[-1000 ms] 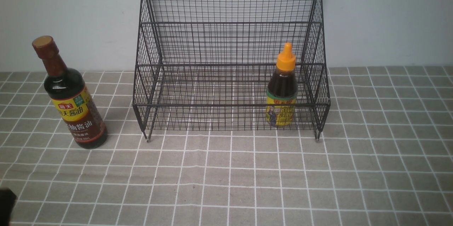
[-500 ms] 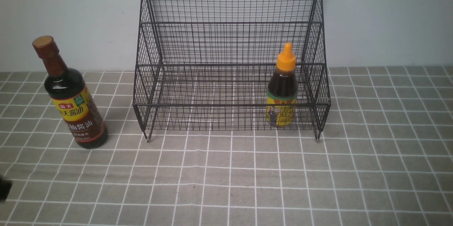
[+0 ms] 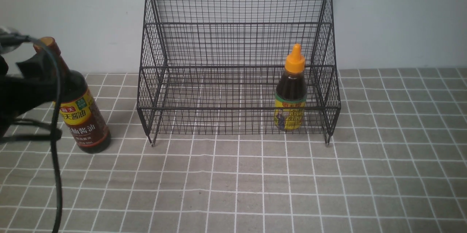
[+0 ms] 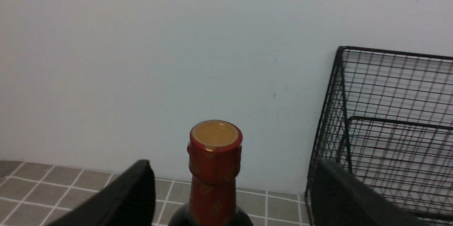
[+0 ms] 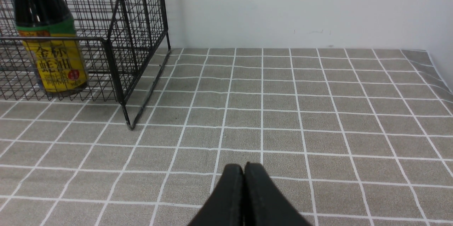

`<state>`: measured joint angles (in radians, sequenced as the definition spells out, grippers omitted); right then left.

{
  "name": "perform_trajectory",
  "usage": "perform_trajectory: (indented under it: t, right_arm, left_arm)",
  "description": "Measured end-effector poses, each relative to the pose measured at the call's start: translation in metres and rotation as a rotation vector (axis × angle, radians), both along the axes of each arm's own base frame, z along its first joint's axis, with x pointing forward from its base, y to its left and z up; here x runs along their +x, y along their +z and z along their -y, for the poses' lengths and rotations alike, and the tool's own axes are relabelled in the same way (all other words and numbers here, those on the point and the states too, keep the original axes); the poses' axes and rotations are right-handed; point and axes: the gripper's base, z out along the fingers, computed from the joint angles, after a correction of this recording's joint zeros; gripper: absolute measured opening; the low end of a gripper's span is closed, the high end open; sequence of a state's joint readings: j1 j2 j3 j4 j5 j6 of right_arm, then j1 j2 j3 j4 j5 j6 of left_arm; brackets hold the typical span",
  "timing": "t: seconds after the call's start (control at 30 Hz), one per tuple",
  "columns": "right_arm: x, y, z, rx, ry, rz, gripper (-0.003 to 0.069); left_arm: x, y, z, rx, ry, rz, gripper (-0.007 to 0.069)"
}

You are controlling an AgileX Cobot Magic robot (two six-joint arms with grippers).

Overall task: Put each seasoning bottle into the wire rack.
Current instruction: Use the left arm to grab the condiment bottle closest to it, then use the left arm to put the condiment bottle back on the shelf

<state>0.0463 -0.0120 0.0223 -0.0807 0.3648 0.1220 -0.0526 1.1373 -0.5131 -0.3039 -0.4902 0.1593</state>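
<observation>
The tall bottle (image 3: 82,116), with brown cap and yellow-and-maroon label, stands on the cloth left of the wire rack (image 3: 237,43). My left gripper (image 3: 40,76) is a dark blur beside its neck. In the left wrist view the cap (image 4: 216,148) stands between the spread fingers (image 4: 134,190), with a gap on each side; the gripper (image 4: 231,165) is open. The short bottle (image 3: 290,94) with orange nozzle stands upright in the rack's lower tier, at its right end, and also shows in the right wrist view (image 5: 49,49). My right gripper (image 5: 244,167) is shut and empty over the cloth, right of the rack (image 5: 134,41).
A grey checked tablecloth (image 3: 255,182) covers the table. A pale wall (image 3: 401,17) stands right behind the rack. A black cable (image 3: 56,152) hangs from the left arm in front of the tall bottle. The cloth's right edge (image 5: 439,73) is near a side wall.
My left arm has come up from the lower left edge of the front view to the tall bottle's neck. Both bottles and the rack have not moved.
</observation>
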Motion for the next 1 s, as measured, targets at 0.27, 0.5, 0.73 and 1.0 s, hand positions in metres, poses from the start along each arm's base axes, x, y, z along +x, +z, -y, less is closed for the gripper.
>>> perform_trajectory:
  t: [0.27, 0.5, 0.73, 1.0]
  right_arm:
    - [0.0, 0.0, 0.0, 0.0, 0.0, 0.0, -0.0011]
    - [0.0, 0.0, 0.0, 0.0, 0.0, -0.001, -0.0011]
    - [0.0, 0.0, 0.0, 0.0, 0.0, -0.001, -0.0011]
    - [0.0, 0.0, 0.0, 0.0, 0.0, -0.001, -0.0011]
  left_arm:
    - [0.041, -0.013, -0.007, 0.049, 0.078, -0.01, 0.0573]
    - [0.072, -0.029, -0.013, 0.052, 0.111, -0.049, 0.057]
    - [0.088, -0.038, -0.012, 0.052, 0.106, -0.081, 0.0381]
    - [0.093, -0.027, -0.005, 0.058, 0.021, -0.165, 0.0258]
